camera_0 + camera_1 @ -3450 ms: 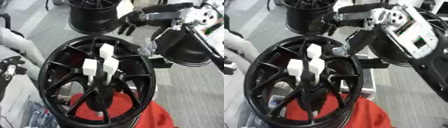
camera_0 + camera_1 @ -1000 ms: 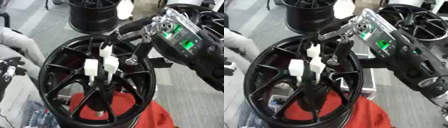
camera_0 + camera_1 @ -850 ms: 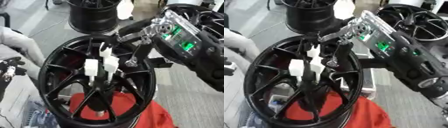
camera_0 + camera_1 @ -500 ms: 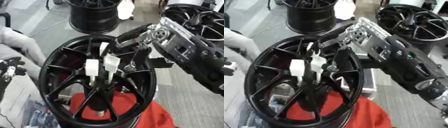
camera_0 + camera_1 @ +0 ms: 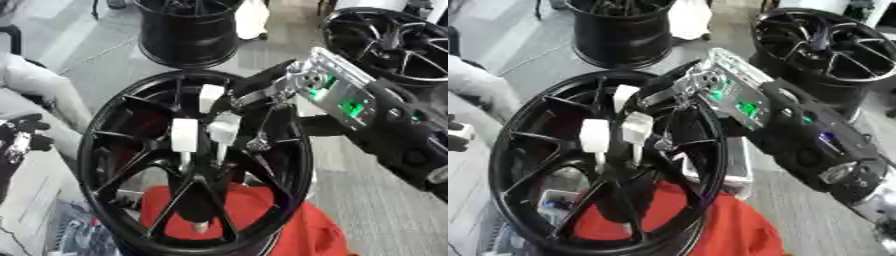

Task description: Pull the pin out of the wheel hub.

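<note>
Black spoked wheel hub carries three white pins at centre; from two o'clock the right hand reaches, fingers open touching the rightmost pin.

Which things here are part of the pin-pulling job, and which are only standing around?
Job:
- wheel hub
- white pins standing in its middle
- right hand reaching in at the pins

Standing around:
- red cloth under the hub
- black rim behind
- another rim at the upper right
</note>
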You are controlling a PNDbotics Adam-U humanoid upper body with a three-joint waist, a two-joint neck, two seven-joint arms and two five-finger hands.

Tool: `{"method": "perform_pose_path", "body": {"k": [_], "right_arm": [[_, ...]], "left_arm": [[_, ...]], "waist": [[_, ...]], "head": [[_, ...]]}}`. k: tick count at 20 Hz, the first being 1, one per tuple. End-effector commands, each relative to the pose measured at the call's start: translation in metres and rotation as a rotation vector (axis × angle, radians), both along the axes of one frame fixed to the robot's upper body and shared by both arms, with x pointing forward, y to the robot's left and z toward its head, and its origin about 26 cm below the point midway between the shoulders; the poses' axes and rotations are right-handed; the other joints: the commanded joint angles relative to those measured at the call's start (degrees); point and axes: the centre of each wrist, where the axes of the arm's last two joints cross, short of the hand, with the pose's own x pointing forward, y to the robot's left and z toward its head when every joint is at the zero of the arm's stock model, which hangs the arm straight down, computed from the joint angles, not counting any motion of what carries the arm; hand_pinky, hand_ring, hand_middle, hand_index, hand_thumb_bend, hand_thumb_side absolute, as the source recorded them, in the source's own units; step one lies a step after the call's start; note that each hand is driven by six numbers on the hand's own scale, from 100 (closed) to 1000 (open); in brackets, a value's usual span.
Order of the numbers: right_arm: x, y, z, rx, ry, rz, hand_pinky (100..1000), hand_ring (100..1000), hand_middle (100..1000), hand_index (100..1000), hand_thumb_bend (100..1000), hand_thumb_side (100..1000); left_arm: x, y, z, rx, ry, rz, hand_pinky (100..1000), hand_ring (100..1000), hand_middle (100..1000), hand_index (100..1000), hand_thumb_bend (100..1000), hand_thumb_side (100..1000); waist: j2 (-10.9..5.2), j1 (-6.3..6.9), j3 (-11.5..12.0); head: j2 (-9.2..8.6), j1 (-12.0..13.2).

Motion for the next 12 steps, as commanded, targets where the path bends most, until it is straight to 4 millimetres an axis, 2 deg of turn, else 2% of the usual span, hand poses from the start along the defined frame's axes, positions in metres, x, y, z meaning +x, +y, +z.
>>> {"method": "perform_pose_path", "body": {"k": [1,8,9,12], "right_arm": [[0.0024,-0.0003,0.0058,-0.004,-0.022,0.002,823,865,888,945,100,193],[0.0065,0.0002,0.0028,0.003,-0.004,-0.014,733,751,807,899,100,129],[0.0076,-0.0003,0.0028,0.01,0.003,-0.022,666,684,761,859,100,101],[0.0102,-0.0013,0.0039,0.027,0.02,-0.041,608,618,701,793,100,100]], "left_arm": [[0.0019,0.0021,0.0108,0.024,-0.027,-0.008,632,612,659,810,100,702],[0.002,0.0018,0.0109,0.023,-0.028,-0.01,633,613,660,811,100,703],[0.002,0.0017,0.0109,0.023,-0.028,-0.01,633,613,660,811,100,703],[0.0019,0.0016,0.0108,0.023,-0.029,-0.01,633,613,660,811,100,703]], "waist": [[-0.43,0.39,0.05],[-0.34,0.46,0.17],[-0.33,0.49,0.18],[-0.32,0.55,0.19]], "head": [[0.28,-0.03],[0.15,-0.1],[0.11,-0.1],[0.02,-0.1]]}}
